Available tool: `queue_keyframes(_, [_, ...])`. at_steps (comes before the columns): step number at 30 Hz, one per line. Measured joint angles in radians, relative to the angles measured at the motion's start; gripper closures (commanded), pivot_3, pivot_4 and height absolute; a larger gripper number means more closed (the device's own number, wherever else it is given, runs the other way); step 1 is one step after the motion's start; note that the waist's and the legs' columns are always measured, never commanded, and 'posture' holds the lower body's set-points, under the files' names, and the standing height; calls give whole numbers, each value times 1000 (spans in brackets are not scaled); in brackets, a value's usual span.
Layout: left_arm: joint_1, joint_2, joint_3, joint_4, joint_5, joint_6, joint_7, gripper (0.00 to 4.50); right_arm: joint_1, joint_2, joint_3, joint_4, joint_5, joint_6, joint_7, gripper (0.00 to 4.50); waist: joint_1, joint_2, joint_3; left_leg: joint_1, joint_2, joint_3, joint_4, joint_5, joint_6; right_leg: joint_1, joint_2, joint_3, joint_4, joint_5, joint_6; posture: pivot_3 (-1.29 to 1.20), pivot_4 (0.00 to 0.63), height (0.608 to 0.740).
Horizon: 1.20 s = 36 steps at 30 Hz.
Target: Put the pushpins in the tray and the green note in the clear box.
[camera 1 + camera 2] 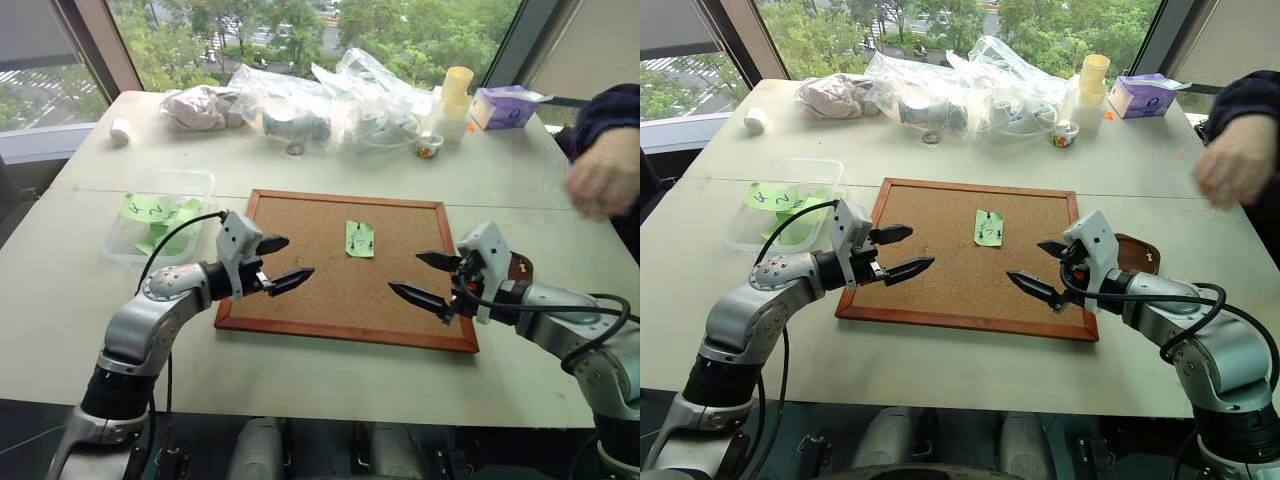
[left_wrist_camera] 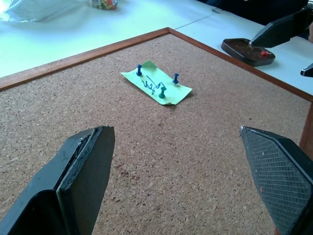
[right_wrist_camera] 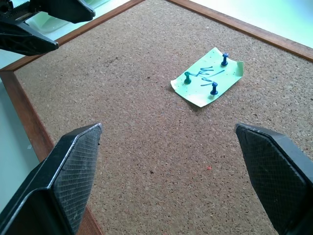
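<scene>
A pale table (image 1: 300,375) carries a cork board (image 1: 300,290) at centre, the clear box (image 1: 200,181) at nine o'clock, the tray (image 1: 1135,252) at three o'clock, and plastic bags (image 1: 330,100) at twelve o'clock.

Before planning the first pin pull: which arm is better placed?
Probably right: the tray lies beside the right end effector, and both open end effectors sit about equally near the pinned green note.

White table (image 1: 300,370) by big windows (image 1: 300,30) — daylight, green trees outside.
</scene>
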Motion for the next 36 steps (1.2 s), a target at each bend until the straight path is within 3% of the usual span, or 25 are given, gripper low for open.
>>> queue_keyframes(29, [-3,-28,-13,14,40,-52,-5,14,-38,4,28,34,-30,-17,1,0,0,0,0,0,0,0,0,0,0,0,0,0,0,0,0,0,150,740])
queue_keyframes(36, [-40,-90,-58,96,102,-155,-11,3113,-95,35,56,73,-53,-40,-5,0,0,0,0,0,0,1,0,0,0,0,0,0,0,0,0,0,150,740])
